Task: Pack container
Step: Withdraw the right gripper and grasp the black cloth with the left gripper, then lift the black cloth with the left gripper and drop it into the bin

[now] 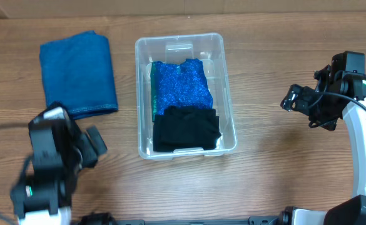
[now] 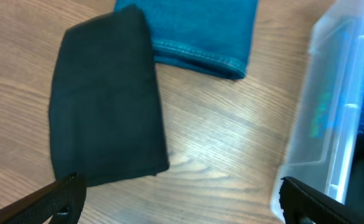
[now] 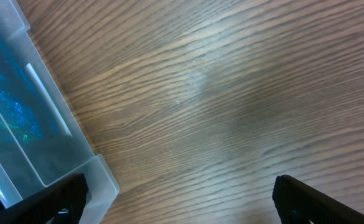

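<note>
Container (image 1: 144,94) at middle of desk (image 1: 283,181): clear thin plastic, stiff, rounded corners. Probably light, walls slippery; hold by rim. Inside: glittery blue cloth (image 1: 181,87), black garment (image 1: 186,128). Toward left edge: teal folded cloth (image 1: 77,75), dark folded cloth (image 2: 107,99), soft, limp. Left end effector (image 2: 182,193), right end effector (image 3: 178,193): both spread wide, empty.

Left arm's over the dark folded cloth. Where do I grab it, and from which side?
Probably the near short edge of the dark cloth, coming straight down with the open left gripper. It lies flat and folded, so a pinch across that edge should catch all layers, clear of the blue cloth.
</note>
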